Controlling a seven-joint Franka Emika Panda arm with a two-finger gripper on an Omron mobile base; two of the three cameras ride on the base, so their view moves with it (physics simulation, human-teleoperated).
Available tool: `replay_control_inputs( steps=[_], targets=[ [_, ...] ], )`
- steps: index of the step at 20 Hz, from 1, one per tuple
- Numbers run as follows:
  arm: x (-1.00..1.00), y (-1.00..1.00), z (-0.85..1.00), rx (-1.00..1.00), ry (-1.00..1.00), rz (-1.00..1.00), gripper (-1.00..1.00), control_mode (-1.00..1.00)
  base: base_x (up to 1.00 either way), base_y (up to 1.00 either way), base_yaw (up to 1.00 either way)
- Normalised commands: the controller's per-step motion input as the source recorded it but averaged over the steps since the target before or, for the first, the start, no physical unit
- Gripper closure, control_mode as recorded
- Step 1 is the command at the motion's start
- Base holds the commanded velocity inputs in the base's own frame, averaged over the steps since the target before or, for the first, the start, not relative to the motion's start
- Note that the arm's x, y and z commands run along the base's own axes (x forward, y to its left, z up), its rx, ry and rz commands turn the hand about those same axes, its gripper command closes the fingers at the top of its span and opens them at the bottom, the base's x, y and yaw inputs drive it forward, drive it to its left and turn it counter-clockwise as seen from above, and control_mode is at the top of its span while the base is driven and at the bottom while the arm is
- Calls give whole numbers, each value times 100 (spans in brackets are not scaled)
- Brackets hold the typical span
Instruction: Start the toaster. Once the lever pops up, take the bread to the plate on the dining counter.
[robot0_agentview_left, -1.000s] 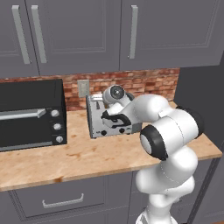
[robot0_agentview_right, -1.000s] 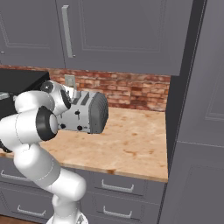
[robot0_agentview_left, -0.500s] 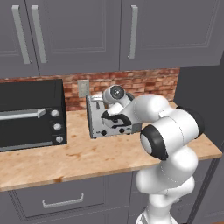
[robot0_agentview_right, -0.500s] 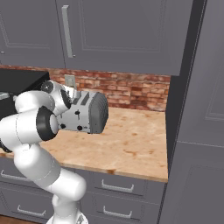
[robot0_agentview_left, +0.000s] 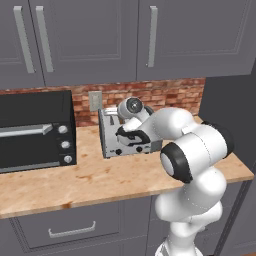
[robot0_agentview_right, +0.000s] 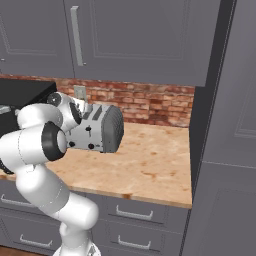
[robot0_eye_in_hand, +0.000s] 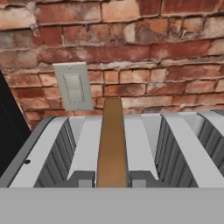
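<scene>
Hand view looks straight down the top of the toaster (robot0_eye_in_hand: 131, 144), and everything here is best placed against that one box. One thin slice of bread (robot0_eye_in_hand: 112, 140) stands on edge in a slot near the middle of the toaster's top, its brown crust edge running away from the camera toward the brick wall (robot0_eye_in_hand: 131, 52) and the light switch plate (robot0_eye_in_hand: 73, 85) behind the toaster. Its long axis lies in line with the slot and with the way the gripper is pointing, so the slice sits between the jaws, a finger on each side of it.

From the left base view the gripper (robot0_agentview_left: 131, 136) sits over the top of the toaster, at the slots, with the forearm crossing in front of it. The jaws stand apart, with the bread slice between them; they are at neither lever, as the hand view plainly shows. The bread rides high in its slot, so I judge it to have popped up and gripping it to lift it out to be the step in hand.

To the toaster's left on the same wooden counter (robot0_agentview_left: 100, 185) stands the black toaster oven (robot0_agentview_left: 35, 130). In the right base view the toaster's (robot0_agentview_right: 102, 130) rounded end faces outward, with the arm wrapped around its near side
</scene>
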Motion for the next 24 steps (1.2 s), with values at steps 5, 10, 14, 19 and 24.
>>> replay_control_inputs(
  steps=[5, 10, 14, 19, 24],
  targets=[
    [0, 0, 0, 0, 0, 0, 100, -100, 0, 0, 0],
    [0, 0, 5, 0, -2, 0, 100, -100, 0, 0, 0],
    [-5, 0, 26, 0, -8, 0, 100, -100, 0, 0, 0],
    [-15, 0, 34, 0, -11, 0, 100, -100, 0, 0, 0],
    [-25, 0, 34, 0, -10, 0, 100, -100, 0, 0, 0]
  ],
)
